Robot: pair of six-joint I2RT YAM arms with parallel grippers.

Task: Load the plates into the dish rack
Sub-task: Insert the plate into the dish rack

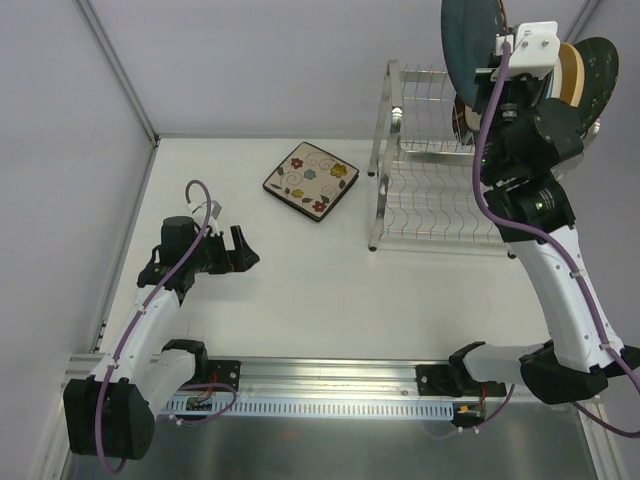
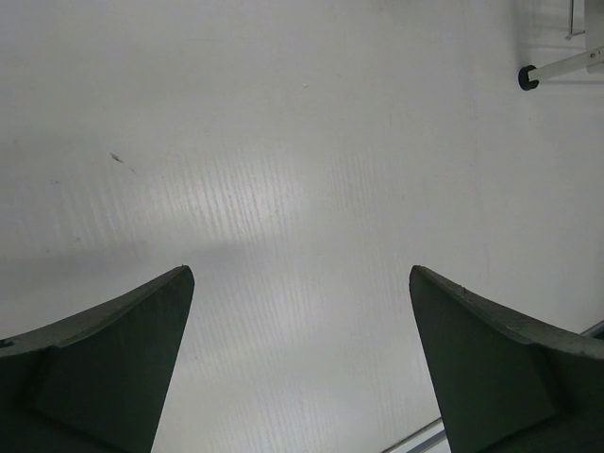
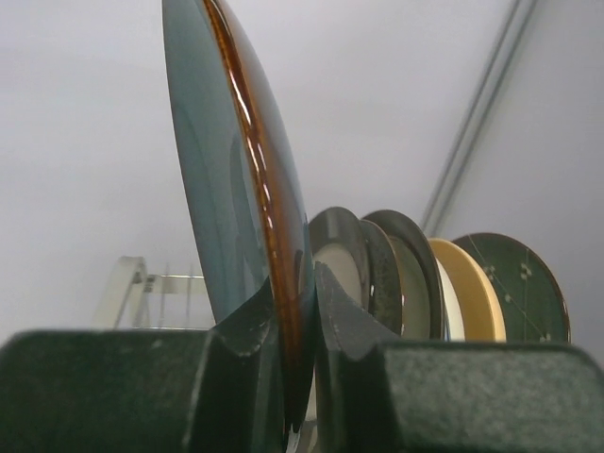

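- Pinching a teal plate with a brown-glazed rim (image 3: pixel 236 170) by its lower edge, the right gripper (image 3: pixel 297 311) has its jaws almost closed, one finger on each face.
- This plate stands on edge, nearly upright, high above the dish rack (image 1: pixel 420 200). Its faces run parallel to the racked plates (image 3: pixel 406 274), which stand in a row just beside it.
- Judging by that alignment, the coming move is a straight lowering into a slot next to the row. The gap to the nearest racked plate looks tight, so a clink is possible.
- The left gripper (image 1: pixel 240 250) sits low over the white table (image 1: pixel 300 310), jaws spread wide and holding nothing.
- A square floral plate (image 1: pixel 311 181) lies flat between the left gripper and the rack, nearer the rack.
- Pale walls close in the table's far and left sides.
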